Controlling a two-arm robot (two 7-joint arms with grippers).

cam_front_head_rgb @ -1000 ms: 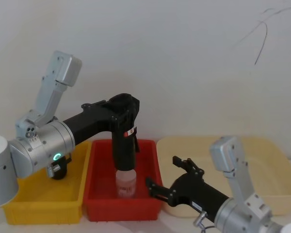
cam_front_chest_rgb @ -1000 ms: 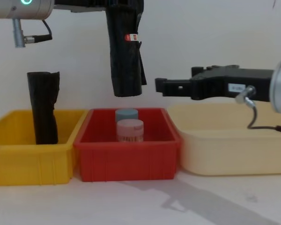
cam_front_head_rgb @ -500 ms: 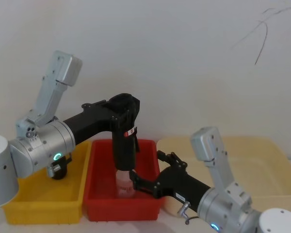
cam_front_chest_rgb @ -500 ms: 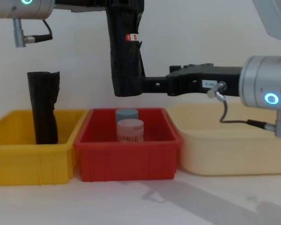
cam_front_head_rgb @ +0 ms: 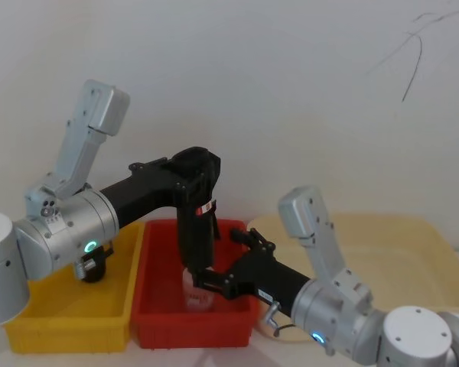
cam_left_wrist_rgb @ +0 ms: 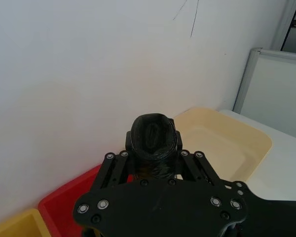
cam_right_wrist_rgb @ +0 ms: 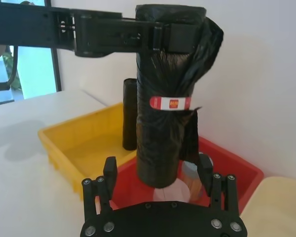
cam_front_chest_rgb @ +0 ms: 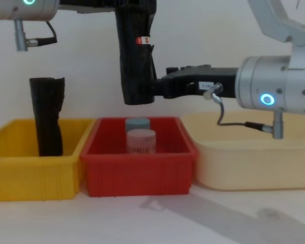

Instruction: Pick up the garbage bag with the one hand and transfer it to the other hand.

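Low in the frame, the right claw (cam_right_wrist_rgb: 158, 163) is holding its fingers spread either side of the garbage bag's (cam_right_wrist_rgb: 163, 133) lower end, perhaps not touching it yet. It should be closing squarely below the label before any release. At centre the bag is hanging upright, long axis vertical, above the red bin (cam_front_chest_rgb: 137, 175), with the left claw (cam_front_head_rgb: 197, 183) pinching its top.
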